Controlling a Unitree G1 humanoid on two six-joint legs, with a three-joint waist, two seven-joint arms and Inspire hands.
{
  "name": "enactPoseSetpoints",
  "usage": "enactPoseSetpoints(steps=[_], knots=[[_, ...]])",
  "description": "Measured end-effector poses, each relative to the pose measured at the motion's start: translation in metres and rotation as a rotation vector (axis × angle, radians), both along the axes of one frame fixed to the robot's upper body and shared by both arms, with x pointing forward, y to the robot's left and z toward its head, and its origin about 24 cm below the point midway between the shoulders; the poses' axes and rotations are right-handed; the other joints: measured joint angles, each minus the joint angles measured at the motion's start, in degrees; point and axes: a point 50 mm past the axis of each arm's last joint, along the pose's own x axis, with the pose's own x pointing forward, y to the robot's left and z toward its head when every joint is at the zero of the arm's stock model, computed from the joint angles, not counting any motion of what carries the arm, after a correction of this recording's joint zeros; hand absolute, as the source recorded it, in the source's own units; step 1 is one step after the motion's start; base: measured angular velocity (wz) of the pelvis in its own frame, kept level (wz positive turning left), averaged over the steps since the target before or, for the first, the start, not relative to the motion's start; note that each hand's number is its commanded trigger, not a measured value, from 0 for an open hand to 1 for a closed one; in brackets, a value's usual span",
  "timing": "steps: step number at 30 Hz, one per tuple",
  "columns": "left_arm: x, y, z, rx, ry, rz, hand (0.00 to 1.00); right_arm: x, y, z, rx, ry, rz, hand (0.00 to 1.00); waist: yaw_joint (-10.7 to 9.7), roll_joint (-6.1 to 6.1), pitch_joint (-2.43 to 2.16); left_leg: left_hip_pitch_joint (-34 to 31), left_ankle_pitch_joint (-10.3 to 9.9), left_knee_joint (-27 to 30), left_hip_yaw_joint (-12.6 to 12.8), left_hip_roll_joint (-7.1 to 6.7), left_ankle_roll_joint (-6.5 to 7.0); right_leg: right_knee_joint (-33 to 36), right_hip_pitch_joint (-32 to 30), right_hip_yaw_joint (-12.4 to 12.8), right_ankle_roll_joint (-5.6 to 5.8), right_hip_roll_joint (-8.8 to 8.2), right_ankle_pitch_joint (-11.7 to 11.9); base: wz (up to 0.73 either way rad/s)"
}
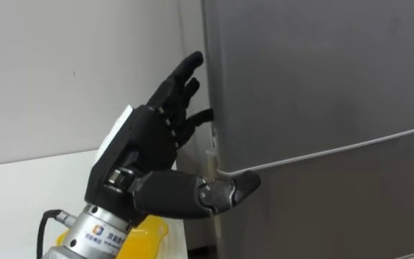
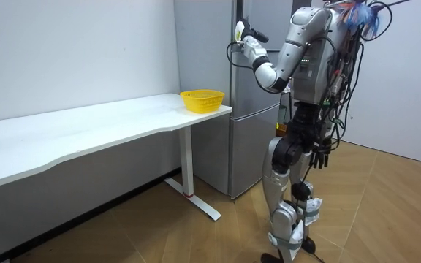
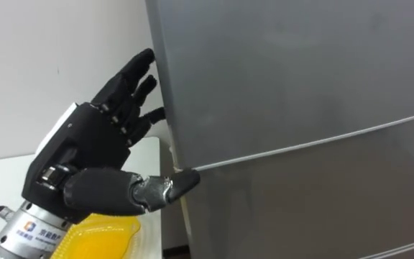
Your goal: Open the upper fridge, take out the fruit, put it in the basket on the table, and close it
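Left eye view: left hand (image 1: 148, 142), fingers straight and spread, at the left edge of the grey metal fridge's upper door (image 1: 322, 72). Door shut, item inside unseen.

Room view: white counter (image 2: 86, 130) with yellow mesh basket (image 2: 202, 100) crowds that edge. Right hand (image 2: 320, 156) hangs, open.

Right eye view: thumb at the door seam. Opening and retrieval both remain.

One grey fridge (image 1: 322, 108), its front split by two pale seams (image 1: 336, 150) into three doors: one upper door, one middle door and one lower door (image 1: 336, 208). One white worktop (image 2: 86, 131) stands beside it and carries one yellow basket (image 2: 202, 99). Two robot hands: one left hand (image 1: 149, 137) raised at the fridge's edge, and one right hand (image 2: 320, 155) hanging low.
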Motion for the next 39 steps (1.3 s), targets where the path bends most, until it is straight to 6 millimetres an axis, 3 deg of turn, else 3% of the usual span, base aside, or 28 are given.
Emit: enactPoseSetpoints(steps=[4,15,24,31,39], knots=[[-0.002,-0.0084,-0.0017,0.01,0.003,-0.045,0.0,-0.0005,0.0001,0.0,0.002,0.002,-0.001,0.0,-0.2,0.03,-0.02,0.0,0.0,0.1,0.1,0.01,0.01,0.0,0.0,0.1,0.01,0.01,0.0,0.0],[-0.003,-0.0082,-0.0005,-0.012,0.006,-0.069,0.0,-0.0005,0.0002,0.0,0.0,-0.009,-0.01,0.0,-0.2,-0.38,-0.3,-0.3,0.0,0.1,0.1,0.03,0.01,0.0,-0.1,0.1,-0.02,0.05,0.1,0.0],[-0.0033,-0.007,-0.0002,-0.029,0.016,-0.089,0.0,0.0038,0.0007,0.0003,0.005,-0.031,-0.004,0.0,-0.3,0.03,-0.59,-0.5,0.0,0.2,0.2,0.01,0.01,0.0,-0.2,0.3,0.0,0.0,0.2,0.0],[-0.0034,-0.0075,-0.0003,-0.026,0.015,-0.094,0.0,0.0042,0.0,0.0005,0.02,-0.03,-0.002,0.0,-0.9,-0.3,-0.34,-0.8,0.0,0.8,0.2,-0.09,0.01,-0.1,-0.1,0.4,0.02,-0.09,0.2,0.01],[-0.004,-0.0085,0.0001,-0.044,0.016,-0.115,0.0,0.0047,-0.0011,0.0009,0.046,-0.02,-0.008,0.0,-1.1,-0.02,-0.51,-1.0,0.0,0.9,0.9,-0.38,0.01,-0.2,-0.3,0.8,0.23,-0.41,0.1,0.0]])
